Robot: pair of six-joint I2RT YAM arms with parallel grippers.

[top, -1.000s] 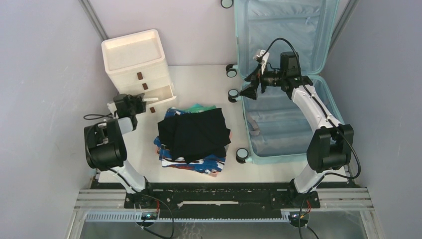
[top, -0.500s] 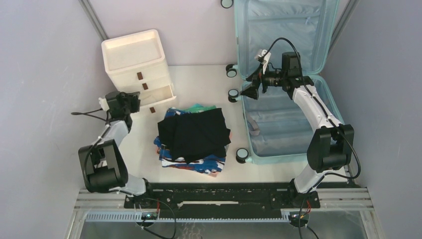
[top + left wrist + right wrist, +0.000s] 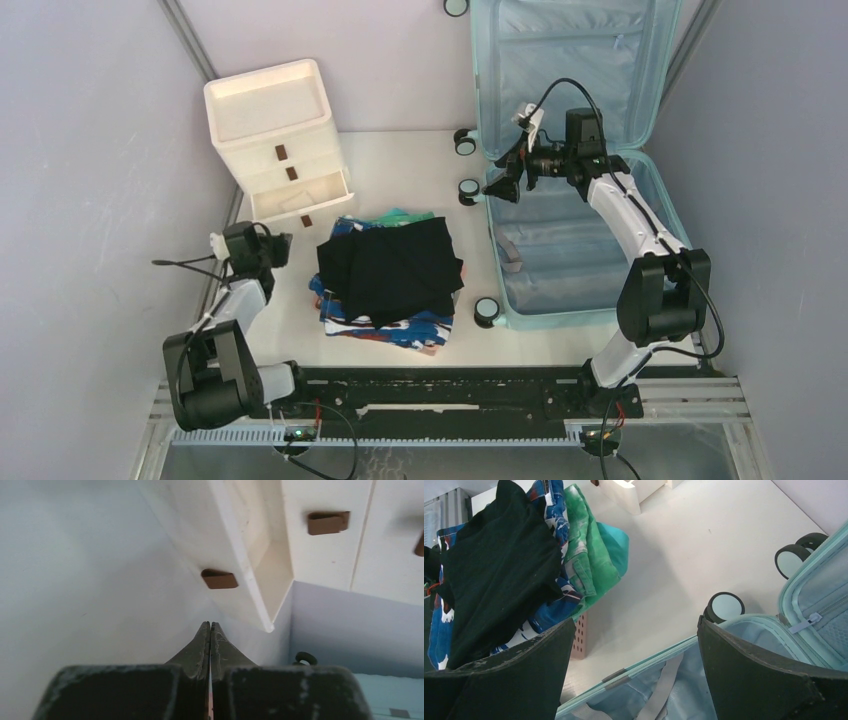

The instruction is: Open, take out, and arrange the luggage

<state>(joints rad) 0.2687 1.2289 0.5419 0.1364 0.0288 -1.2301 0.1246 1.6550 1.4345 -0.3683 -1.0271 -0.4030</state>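
Observation:
The pale aqua luggage (image 3: 590,240) lies open at the right, its lid (image 3: 570,60) leaning on the back wall; inside I see only blue lining and grey straps (image 3: 664,690). My right gripper (image 3: 497,185) hovers open over the luggage's left rim (image 3: 659,655), near a caster wheel (image 3: 725,606), with nothing between its fingers (image 3: 636,621). My left gripper (image 3: 280,247) is shut and empty, low at the table's left, apart from the cabinet. Its closed tips (image 3: 210,626) point toward the pulled-out bottom drawer (image 3: 260,555).
A cream drawer cabinet (image 3: 270,120) stands at the back left, its lowest drawer (image 3: 305,192) pulled out. A pile of folded clothes, black on top (image 3: 392,268), fills a pink basket (image 3: 580,637) in the middle. Grey walls close in on both sides.
My left gripper has drawn back from the open drawer toward the near left and has shut. The right arm has barely moved.

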